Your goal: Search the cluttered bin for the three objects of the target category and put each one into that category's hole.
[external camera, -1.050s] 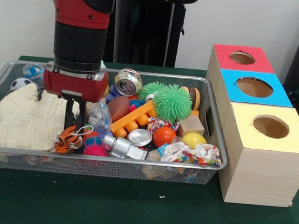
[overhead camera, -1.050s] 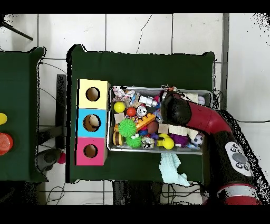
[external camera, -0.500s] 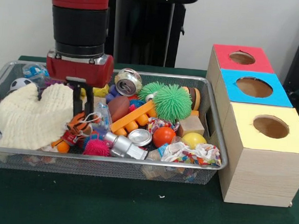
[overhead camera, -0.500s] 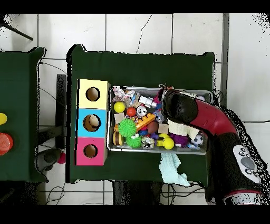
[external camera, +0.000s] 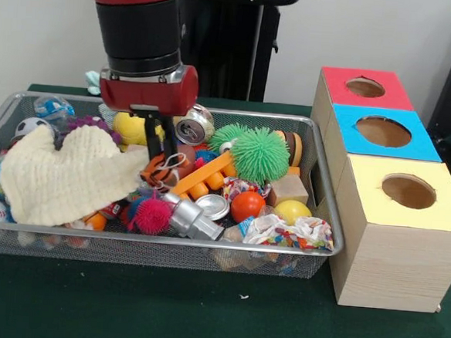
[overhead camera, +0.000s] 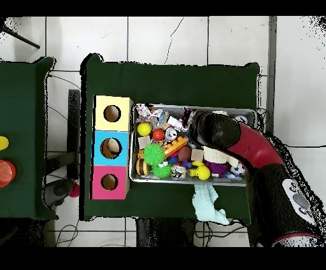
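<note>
1. Evidently, a small orange and black striped toy (external camera: pixel 162 170) is pinched between the fingers of the end effector (external camera: pixel 158 158), hanging directly under it, lifted just above the clutter in the middle of the wire bin (external camera: pixel 326 222).
2. In the front view the toy is seen to dangle just right of the cream knitted cloth (external camera: pixel 62 175) and just left of the orange plastic bar (external camera: pixel 202 177); whether it touches either cannot be told.
3. The toy's long axis cannot be read, since it is crumpled between the fingers.
4. The relation that matters is judged to be sideways: the three boxes lie to the right of the end effector in the front view, outside the bin's right wall.
5. The yellow-topped box (external camera: pixel 406 189) is nearest the camera, the blue-topped box (external camera: pixel 383 132) is behind it, and the red-topped box (external camera: pixel 364 87) is farthest.
6. Which hole fits the toy's category cannot be told from the pictures.
7. A rightward carry over the green spiky ball (external camera: pixel 259 154) and the bin wall is judged necessary, with height kept.
8. In the overhead view the end effector is hidden under the arm (overhead camera: pixel 219 130).
9. Everything is carried by the green table (external camera: pixel 200 306).
</note>
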### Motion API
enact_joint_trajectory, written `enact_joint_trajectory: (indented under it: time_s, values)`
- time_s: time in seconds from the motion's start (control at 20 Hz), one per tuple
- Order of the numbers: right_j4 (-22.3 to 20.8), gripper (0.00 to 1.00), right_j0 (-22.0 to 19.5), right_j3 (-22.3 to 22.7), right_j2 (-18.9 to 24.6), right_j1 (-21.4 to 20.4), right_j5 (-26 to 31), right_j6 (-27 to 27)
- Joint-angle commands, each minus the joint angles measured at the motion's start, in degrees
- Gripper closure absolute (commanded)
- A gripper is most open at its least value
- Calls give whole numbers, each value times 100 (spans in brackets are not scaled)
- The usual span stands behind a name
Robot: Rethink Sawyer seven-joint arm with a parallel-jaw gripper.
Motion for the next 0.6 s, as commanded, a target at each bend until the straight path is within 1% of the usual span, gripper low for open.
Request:
enact_joint_trajectory:
  time_s: [0.05,0.25,0.4,0.6]
  values:
    - [529,100,-33,549,597,5,706,773]
    - [639,100,37,562,540,5,870,765]
    - [709,100,72,643,523,-20,983,756]
    - [885,100,121,800,538,-119,1156,871]
